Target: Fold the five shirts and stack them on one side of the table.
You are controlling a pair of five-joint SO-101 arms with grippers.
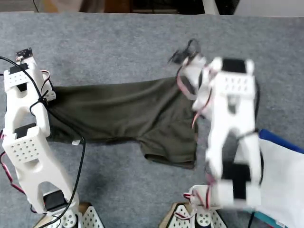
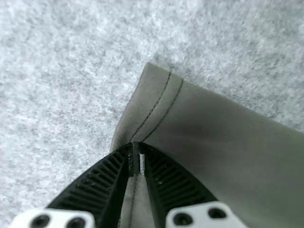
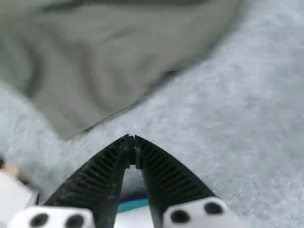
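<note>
Grey felt table [image 1: 118,47], olive shirt [image 1: 123,111] spread between the arms.
Hem corner [image 2: 156,104] is pinched in left gripper [image 2: 136,159]; right gripper [image 3: 131,142] is clenched empty, cloth just ahead. Light, limp, likely sags: seams are best gripped.

Olive-green cloth shirt [image 1: 118,111]: matt, smooth. Grey felt table cover [image 1: 118,42]: fuzzy, rough. Left gripper [image 2: 136,157] fingers [image 2: 102,178]: black ribbed matt plastic.

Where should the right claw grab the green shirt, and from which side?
Probably the right edge of the shirt, by the sleeve, coming from the right: it lies flat and bare beside the right gripper, while the left gripper pinches the opposite hem.
</note>
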